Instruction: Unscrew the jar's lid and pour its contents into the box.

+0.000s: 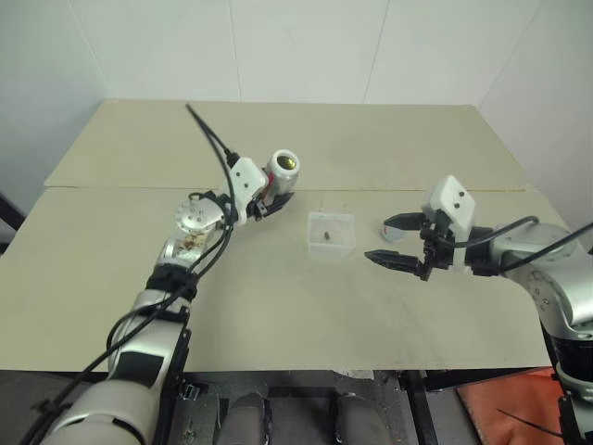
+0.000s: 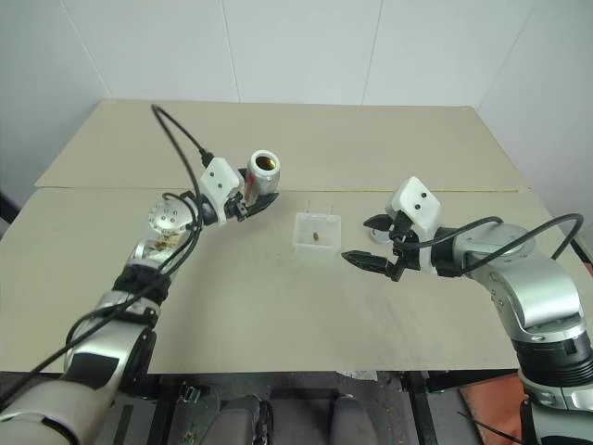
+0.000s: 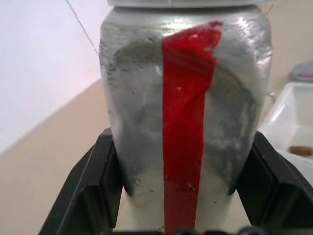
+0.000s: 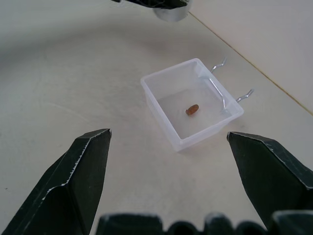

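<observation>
Two arms over one wide, pale worktop point(image 1: 278, 306), with a seam running across its far part.

On the left, left gripper point(image 1: 275, 193) up in the air, beside the box and apart from it. Black fingers point(image 3: 93, 186) shut tight on the jar point(image 1: 283, 170), one on each side of its silvery body, with the red stripe between them. Jar nearly upright, well off the worktop, top open, round mouth showing, dark and yellowish inside.

On the right, right gripper point(image 1: 391, 241) up in the air over the worktop, just to the side of the box and pointing toward it. Fingers point(image 4: 78, 176) spread wide, holding nothing.

In the middle, between both grippers, the box point(image 1: 331, 234): small, clear, low walls, flat on the worktop, two thin wire hooks on its far wall.

Past the box, near the right gripper, the lid point(image 3: 302, 72): small, grey, lying flat on the worktop.

Inside the box, one tiny brown bit point(image 4: 192, 109) on the bottom.
</observation>
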